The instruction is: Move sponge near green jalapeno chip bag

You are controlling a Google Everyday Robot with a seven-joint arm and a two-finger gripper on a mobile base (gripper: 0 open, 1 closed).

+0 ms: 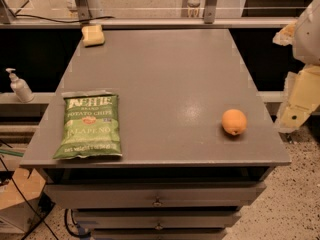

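Observation:
The sponge [93, 35] is a small pale yellow block lying at the far left corner of the grey table [165, 79]. The green jalapeno chip bag [89, 126] lies flat at the front left of the table, well apart from the sponge. My gripper [298, 104] hangs off the table's right side, beyond the edge, far from both the sponge and the bag. It holds nothing that I can see.
A round orange fruit [234, 121] sits at the front right of the table, close to the gripper's side. A white pump bottle [20, 86] stands on a shelf to the left. Drawers [157, 194] are below the tabletop. A rail runs behind the table.

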